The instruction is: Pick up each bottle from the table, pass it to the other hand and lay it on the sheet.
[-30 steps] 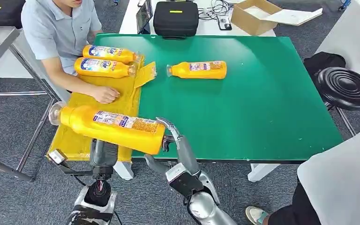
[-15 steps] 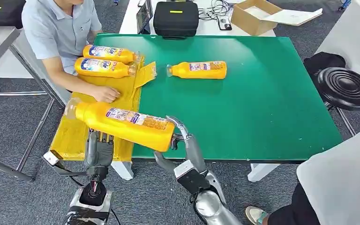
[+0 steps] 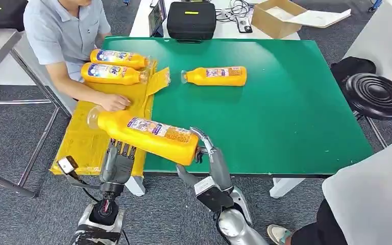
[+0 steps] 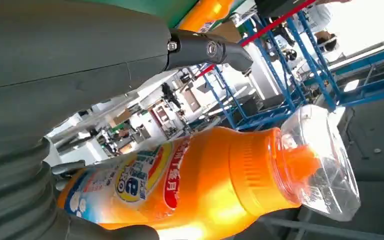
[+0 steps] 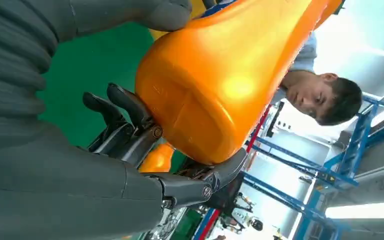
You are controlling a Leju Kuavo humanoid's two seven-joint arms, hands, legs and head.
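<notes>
1. Since one second ago, the held bottle (image 3: 145, 135) has shifted rightward and up in the head view, its capped end now over the yellow sheet (image 3: 84, 143) instead of past its left edge; the right arm has moved rightward with it.
2. Right hand (image 3: 204, 153): grasping the bottle at its base, fingers wrapped around the flat end, as the right wrist view confirms.
3. Left hand (image 3: 117, 161): raised beneath the bottle's middle, fingers pointing up and against its underside. The left wrist view shows the thumb and one dark finger either side of the labelled body; whether the grasp is closed, I cannot tell.
4. Held bottle: lying crosswise in the air, clear cap toward the person (image 3: 64, 30), above the table's (image 3: 286, 102) near-left corner.
5. Two bottles (image 3: 115, 66) lie side by side on the far end of the sheet; the person's hand (image 3: 113, 102) rests just beside them.
6. One bottle (image 3: 215, 75) lies on the green table, apart from the sheet.
</notes>
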